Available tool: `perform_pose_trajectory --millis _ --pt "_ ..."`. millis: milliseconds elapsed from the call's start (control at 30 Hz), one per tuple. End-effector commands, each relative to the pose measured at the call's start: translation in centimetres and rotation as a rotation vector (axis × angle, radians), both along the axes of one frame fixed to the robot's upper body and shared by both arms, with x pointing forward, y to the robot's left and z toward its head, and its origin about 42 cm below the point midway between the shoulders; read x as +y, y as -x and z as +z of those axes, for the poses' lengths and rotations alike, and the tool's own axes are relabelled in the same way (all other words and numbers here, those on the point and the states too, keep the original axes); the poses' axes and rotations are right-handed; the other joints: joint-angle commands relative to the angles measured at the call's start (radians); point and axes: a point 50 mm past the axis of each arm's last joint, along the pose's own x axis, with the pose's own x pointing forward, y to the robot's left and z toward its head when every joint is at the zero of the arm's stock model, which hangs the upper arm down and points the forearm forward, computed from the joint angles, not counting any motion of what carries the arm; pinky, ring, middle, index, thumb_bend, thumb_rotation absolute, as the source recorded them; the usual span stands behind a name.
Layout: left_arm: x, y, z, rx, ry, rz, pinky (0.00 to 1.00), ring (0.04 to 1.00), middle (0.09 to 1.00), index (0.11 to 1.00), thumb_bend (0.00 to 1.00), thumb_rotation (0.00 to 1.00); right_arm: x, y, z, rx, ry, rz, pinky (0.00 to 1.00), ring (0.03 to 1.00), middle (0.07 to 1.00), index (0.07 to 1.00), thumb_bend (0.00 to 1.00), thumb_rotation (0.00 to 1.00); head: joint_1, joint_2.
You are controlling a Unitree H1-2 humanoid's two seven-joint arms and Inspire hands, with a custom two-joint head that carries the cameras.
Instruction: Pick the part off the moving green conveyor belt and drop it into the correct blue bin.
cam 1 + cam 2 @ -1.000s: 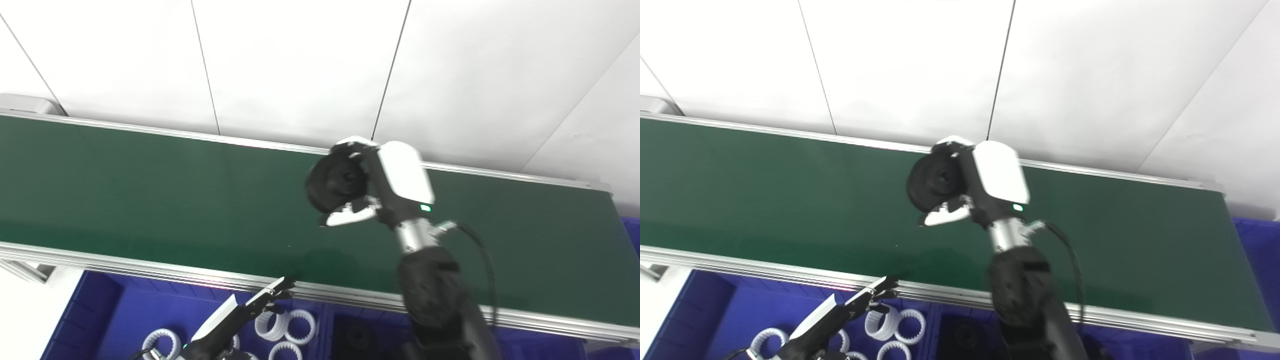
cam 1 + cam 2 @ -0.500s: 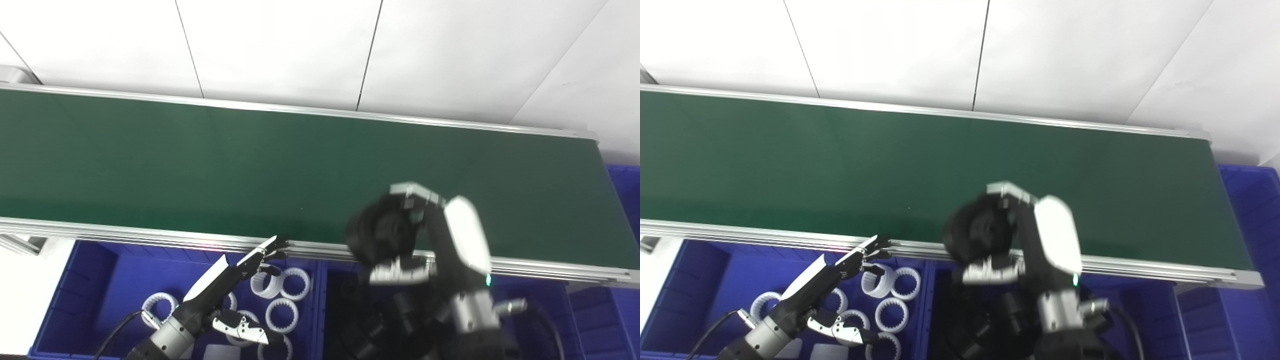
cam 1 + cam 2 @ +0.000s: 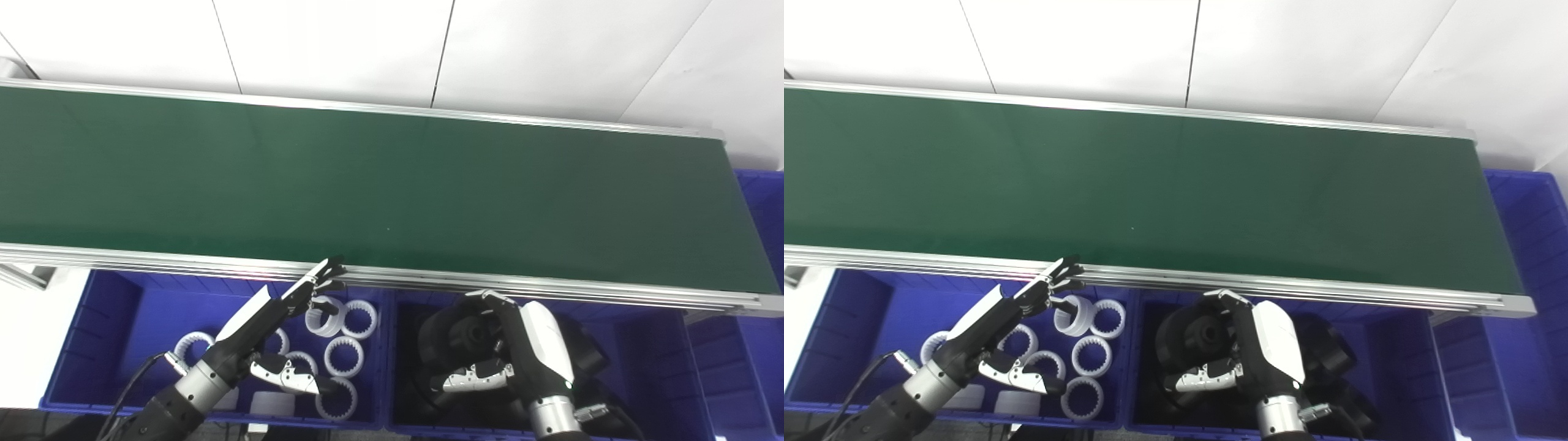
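1. The right hand [image 3: 508, 349] is closed around the black part [image 3: 456, 334], holding it low inside the right blue bin [image 3: 661, 367], above other black parts.
2. This looks like the drop step; next, the fingers need to spread.
3. The conveyor belt [image 3: 367, 184] edge runs just beyond the bin; the bin's right side offers room.
4. The left hand [image 3: 275, 334] hangs spread and empty over the left bin's white rings [image 3: 343, 355].

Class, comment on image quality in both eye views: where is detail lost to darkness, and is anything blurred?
Left eye view: the black part in the right hand merges with the dark bin contents, so edges are lost. Right eye view: same loss there, while the white rings stand out sharply on blue. Neither view shows motion blur; the belt is evenly lit.
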Motion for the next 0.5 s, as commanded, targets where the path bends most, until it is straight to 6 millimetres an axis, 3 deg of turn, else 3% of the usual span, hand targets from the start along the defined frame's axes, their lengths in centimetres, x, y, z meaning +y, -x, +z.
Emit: perform_pose_trajectory --millis 0,33,67,100,133,300,333,400,467 --pt "0.2 -0.3 1.1 -0.057 0.023 -0.017 0.72 0.888 0.961 0.99 0.93 0.25 0.1 -0.6 0.4 -0.018 0.004 -0.007 0.38 0.394 0.48 0.554 0.51 0.0 -0.006 0.004" --pt "0.2 -0.4 1.2 -0.057 0.025 -0.018 0.72 0.887 0.963 0.991 0.92 0.25 0.2 -0.7 0.3 -0.008 0.01 -0.004 0.41 0.402 0.489 0.554 0.51 0.0 -0.011 0.008" --pt "0.2 -0.4 1.2 -0.057 0.025 -0.019 0.72 0.883 0.962 0.988 0.92 0.25 0.2 -0.9 0.1 0.003 0.008 0.001 0.46 0.513 0.485 0.53 0.52 0.0 -0.011 0.009" --pt "0.2 -0.4 1.2 -0.061 0.021 -0.018 0.71 0.882 0.959 0.992 0.93 0.25 0.1 -0.9 0.0 0.019 -0.001 0.006 0.59 0.68 0.694 0.71 0.66 0.06 -0.011 0.01" --pt "0.2 -0.5 1.2 -0.063 0.019 -0.016 0.71 0.882 0.958 0.994 0.92 0.25 0.1 -1.0 -0.1 0.03 -0.015 0.014 0.67 0.78 0.797 0.799 0.74 0.13 -0.011 0.01" --pt "0.1 -0.6 1.1 -0.062 0.018 -0.018 0.71 0.881 0.958 0.997 0.92 0.24 0.1 -0.7 0.2 0.007 -0.082 0.077 0.79 0.941 0.952 0.942 0.86 0.28 -0.005 0.009" --pt "0.1 -0.6 1.1 -0.062 0.018 -0.018 0.71 0.885 0.955 0.998 0.92 0.24 0.2 -0.5 0.5 -0.014 -0.091 0.088 0.88 0.976 0.981 0.977 0.89 0.32 -0.003 0.01" --pt "0.1 -0.5 1.1 -0.06 0.021 -0.02 0.72 0.885 0.957 0.994 0.93 0.25 0.4 -0.2 1.1 -0.046 -0.115 0.098 0.95 0.997 0.998 0.997 0.94 0.39 -0.002 0.01" --pt "0.1 -0.5 1.2 -0.061 0.022 -0.02 0.71 0.883 0.958 0.994 0.93 0.25 0.4 0.1 1.6 -0.09 -0.129 0.102 0.95 1.0 1.0 1.0 0.96 0.42 -0.004 0.009"
